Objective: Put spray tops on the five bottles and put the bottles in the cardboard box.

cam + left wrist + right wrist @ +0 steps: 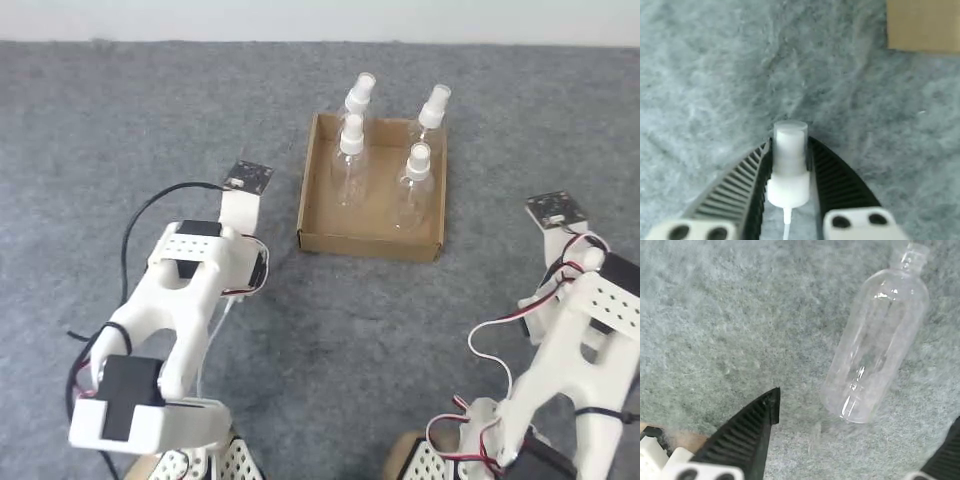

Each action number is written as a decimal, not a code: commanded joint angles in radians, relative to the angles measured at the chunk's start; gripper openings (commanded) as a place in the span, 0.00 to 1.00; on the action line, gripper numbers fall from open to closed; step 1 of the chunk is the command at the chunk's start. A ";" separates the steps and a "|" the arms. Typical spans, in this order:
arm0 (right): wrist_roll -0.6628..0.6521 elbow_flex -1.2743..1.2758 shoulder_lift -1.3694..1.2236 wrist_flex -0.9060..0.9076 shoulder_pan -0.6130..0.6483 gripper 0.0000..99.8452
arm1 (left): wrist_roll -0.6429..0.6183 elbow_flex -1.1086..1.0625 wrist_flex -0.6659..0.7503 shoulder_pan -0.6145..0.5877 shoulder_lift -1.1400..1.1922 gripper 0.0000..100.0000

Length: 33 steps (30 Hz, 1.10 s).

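White spray top (788,172) in left gripper (790,142)

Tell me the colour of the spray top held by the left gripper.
White; the spray top shows best in the left wrist view.

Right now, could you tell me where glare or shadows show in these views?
Right wrist view: bright glints on the bottle. Left wrist view: the spray top is evenly lit, without glare. High view: soft, even light on the box, no hard shadows.
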<state>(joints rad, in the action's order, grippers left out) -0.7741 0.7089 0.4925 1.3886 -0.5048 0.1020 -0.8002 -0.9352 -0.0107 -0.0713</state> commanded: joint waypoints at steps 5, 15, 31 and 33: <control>-0.038 -0.038 0.042 0.005 0.001 0.44 | -0.032 0.024 -0.025 -0.006 -0.132 0.01; -0.035 -0.221 0.002 -0.001 -0.071 0.43 | -0.170 0.035 -0.101 0.002 -0.483 0.01; 0.117 -0.546 -0.625 -0.002 -0.012 0.43 | -0.163 -0.183 0.069 0.002 -0.572 0.01; 0.132 -0.557 -0.648 -0.002 0.012 0.43 | -0.163 -0.183 0.069 0.002 -0.562 0.01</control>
<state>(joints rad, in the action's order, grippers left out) -0.6836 0.2256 -0.1350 1.3886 -0.5401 -0.0545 -0.9889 -0.8876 -0.0138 -0.6160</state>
